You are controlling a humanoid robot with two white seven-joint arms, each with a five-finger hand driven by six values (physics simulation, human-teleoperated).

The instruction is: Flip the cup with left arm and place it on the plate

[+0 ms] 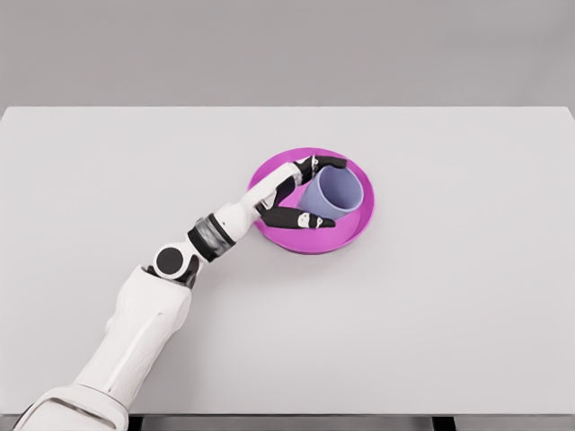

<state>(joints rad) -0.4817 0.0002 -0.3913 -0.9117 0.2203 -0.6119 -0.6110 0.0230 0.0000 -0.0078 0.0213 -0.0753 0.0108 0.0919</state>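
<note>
Left hand (pixel 301 190) is wrapped around the lavender cup (pixel 331 193), fingers clamped on its sides, right over the magenta plate (pixel 350 230) on the table (pixel 467 296). Cup's mouth faces up, so I'd say the flip's done. Pretty much just the release left, though I can't tell if it's fully seated yet.

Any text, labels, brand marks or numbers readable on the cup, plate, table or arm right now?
None: the cup, the plate, the table and the left hand gripping the cup show no words, numbers or signs.
</note>
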